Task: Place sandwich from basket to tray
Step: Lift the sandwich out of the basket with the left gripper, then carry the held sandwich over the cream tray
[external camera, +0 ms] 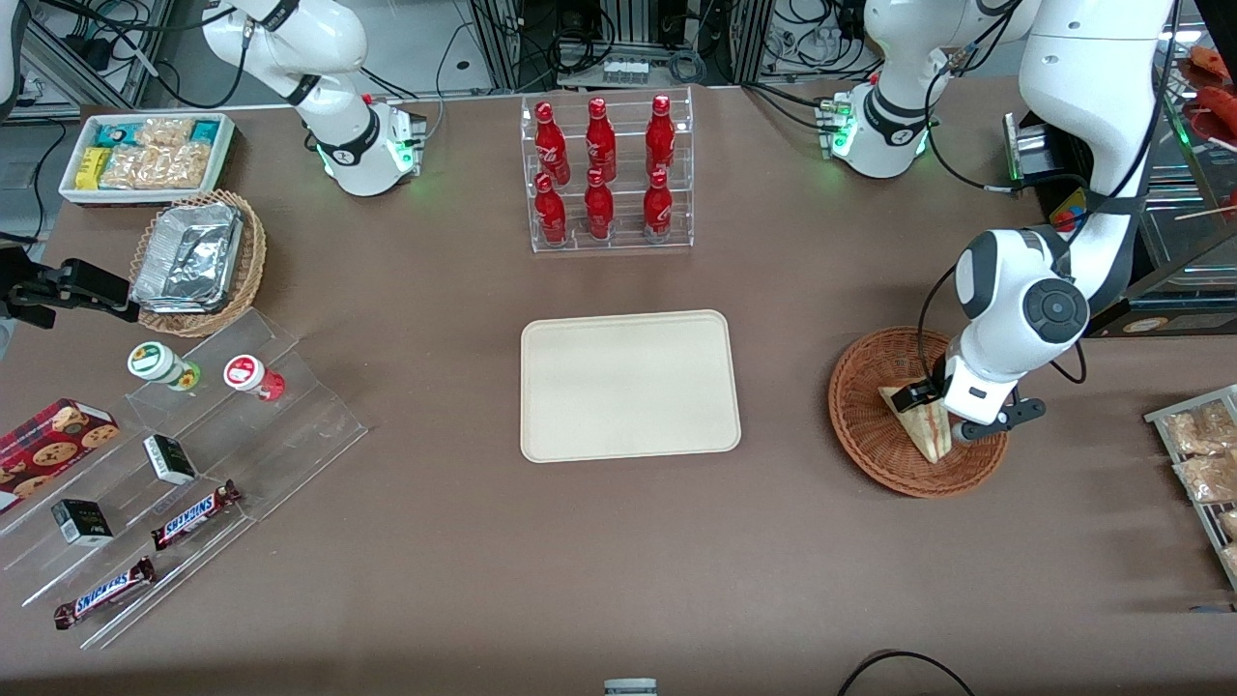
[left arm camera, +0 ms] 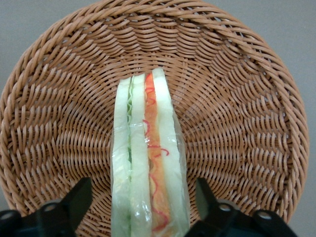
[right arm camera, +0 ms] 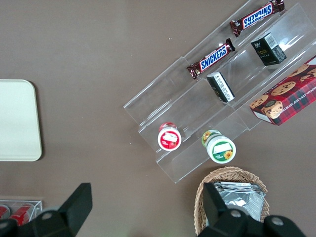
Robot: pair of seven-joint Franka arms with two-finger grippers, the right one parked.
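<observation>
My black two-finger claw [left arm camera: 143,207] hangs low in the round reddish-brown wicker basket [left arm camera: 237,123], fingers spread wide either side of the clear-wrapped triangular sandwich [left arm camera: 148,163], neither pad touching it. The flat cream rectangular tray [external camera: 630,385] lies well apart.

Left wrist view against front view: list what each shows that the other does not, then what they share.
Only the left wrist view shows the gripper's open fingers straddling the clear-wrapped triangular sandwich edge-on. Only the front view shows the empty cream rectangular tray and the clear rack of red bottles. Both show the sandwich lying in the round reddish-brown wicker basket.
</observation>
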